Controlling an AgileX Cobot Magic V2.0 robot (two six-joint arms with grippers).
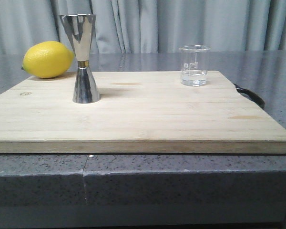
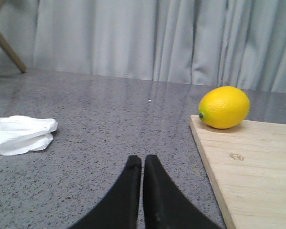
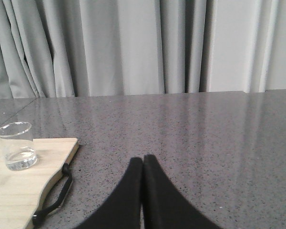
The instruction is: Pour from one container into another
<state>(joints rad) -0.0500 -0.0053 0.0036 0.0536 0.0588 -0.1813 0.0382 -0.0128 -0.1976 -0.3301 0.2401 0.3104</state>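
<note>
The glass beaker [image 1: 194, 65] stands upright on the wooden board [image 1: 133, 114], ahead of the right gripper [image 3: 143, 160] and off to its left, well apart from it, with a little clear liquid in the bottom. It looks light, rigid, smooth and breakable, so I judge a gentle side grip around the mid-wall, below the flared rim, to be safest. The steel jigger [image 1: 84, 57] stands upright on the same board, well apart from the beaker; tall with a narrow waist, it seems easy to tip. Both pairs of jaws are closed and empty, resting over the grey bench [image 3: 205, 133]. A lemon [image 2: 224, 107] lies on the board's corner ahead and right of the left gripper [image 2: 143, 160]; a white cloth [image 2: 19, 134] lies to its left. The board's black strap [image 3: 55, 200] lies between the right jaws and the beaker.
</note>
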